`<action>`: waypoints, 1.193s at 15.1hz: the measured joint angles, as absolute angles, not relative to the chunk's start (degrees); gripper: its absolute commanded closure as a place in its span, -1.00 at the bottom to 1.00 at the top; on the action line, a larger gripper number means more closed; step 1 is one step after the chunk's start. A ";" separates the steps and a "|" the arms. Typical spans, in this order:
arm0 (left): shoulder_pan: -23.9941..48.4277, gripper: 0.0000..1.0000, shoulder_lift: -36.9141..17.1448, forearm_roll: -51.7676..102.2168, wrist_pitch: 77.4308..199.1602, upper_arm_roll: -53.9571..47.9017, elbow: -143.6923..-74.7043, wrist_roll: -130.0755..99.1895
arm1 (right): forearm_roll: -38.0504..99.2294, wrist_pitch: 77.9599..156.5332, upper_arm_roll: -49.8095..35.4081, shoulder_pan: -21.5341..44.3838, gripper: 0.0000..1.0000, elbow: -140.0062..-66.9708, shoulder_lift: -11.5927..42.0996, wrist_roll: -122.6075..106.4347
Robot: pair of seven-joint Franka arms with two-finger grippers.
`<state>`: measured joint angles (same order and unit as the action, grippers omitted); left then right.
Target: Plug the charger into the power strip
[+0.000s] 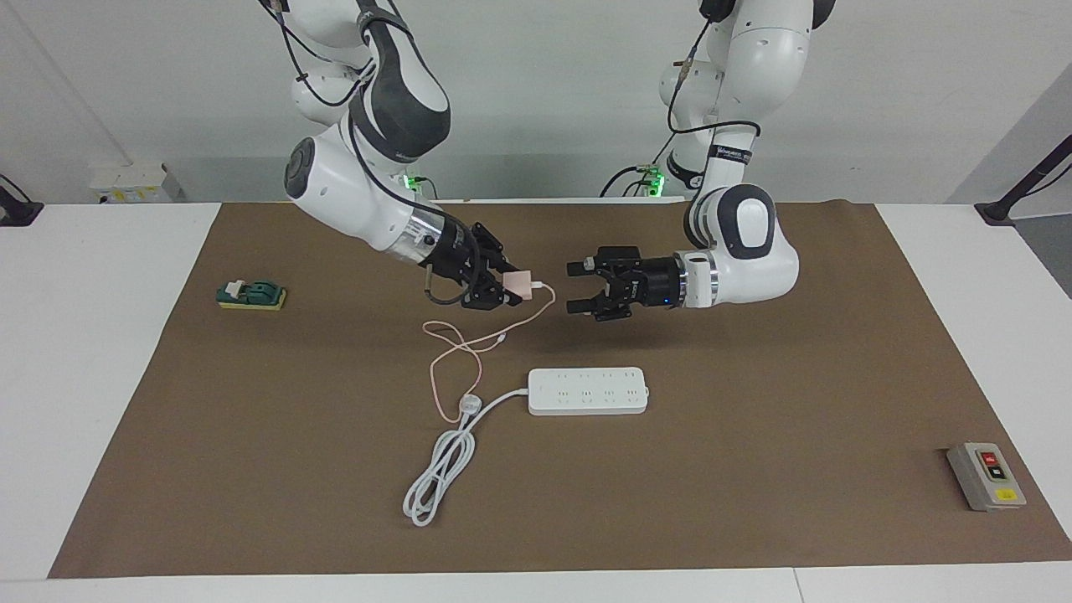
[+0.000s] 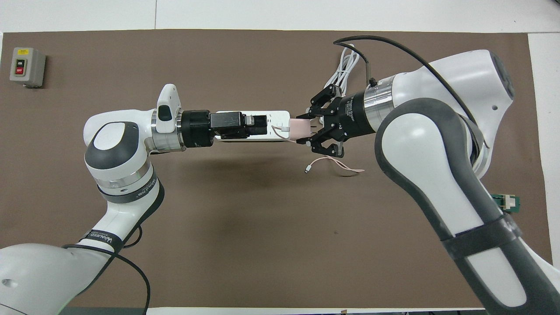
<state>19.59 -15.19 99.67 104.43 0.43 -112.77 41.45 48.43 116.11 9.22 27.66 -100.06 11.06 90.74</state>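
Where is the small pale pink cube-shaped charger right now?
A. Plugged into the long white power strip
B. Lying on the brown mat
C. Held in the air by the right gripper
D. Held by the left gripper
C: the right gripper is shut on the pink charger, raised above the mat, apart from the open left gripper.

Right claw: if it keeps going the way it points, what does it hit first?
Probably the left claw. The right claw holds the charger in the air, aimed at the open left claw, which faces it at about the same height. The power strip lies below that line. Depth is uncertain.
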 measured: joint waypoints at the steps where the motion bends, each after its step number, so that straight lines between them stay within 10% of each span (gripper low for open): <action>1: 20.18 -1.00 -15.25 100.08 104.55 0.30 -113.08 41.42 | 48.43 116.84 9.23 28.27 1.00 -100.14 11.05 91.08; 18: 23.26 -1.00 -9.15 100.49 111.13 0.06 -121.71 41.88 | 48.43 118.85 9.36 28.66 1.00 -100.90 11.04 91.11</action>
<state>23.26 -9.15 100.49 111.13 0.06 -121.71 41.88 48.43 118.85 9.36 28.66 -100.90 11.04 91.11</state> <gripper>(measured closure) 0.000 0.529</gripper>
